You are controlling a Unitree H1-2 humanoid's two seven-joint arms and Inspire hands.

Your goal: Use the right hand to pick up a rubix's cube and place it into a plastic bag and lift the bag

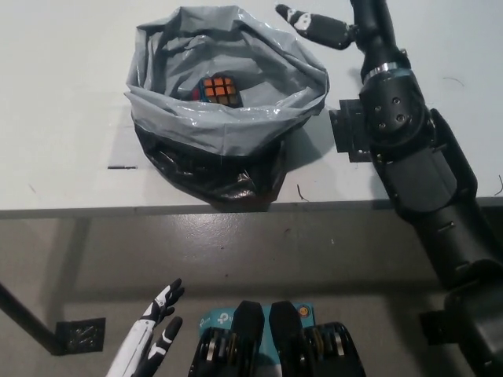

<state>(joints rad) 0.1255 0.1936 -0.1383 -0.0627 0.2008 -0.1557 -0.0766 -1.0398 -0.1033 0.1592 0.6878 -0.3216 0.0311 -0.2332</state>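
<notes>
A white table (71, 94) fills the upper half of the frame, its front edge running across the middle. Below it is grey floor.

My black right arm (428, 196) rises from the lower right corner up the right side. My right hand (326, 27) sits at the top, right of centre, beyond the bag's far right rim. Its fingers (297, 14) are spread and hold nothing.

The bag (212, 129), grey plastic with a dark underside, stands open in the upper middle of the frame, close to the table's front edge. Its rim is rolled down into a wide collar.

A flat black plate (350, 133) lies on the table just right of the bag, partly under my arm.

My white left hand (153, 334) rests at the lower left, below the table, fingers loosely apart and empty.

The cube (219, 90) lies inside the bag, orange face up, so only the lift remains, I judge.

Risks: the slick collar could slip from a shallow pinch; a one-sided pull could tip the bag and spill the cube; the bag could slide off the near edge.

I can read a TP-Link logo on the teal box at the bottom centre.
</notes>
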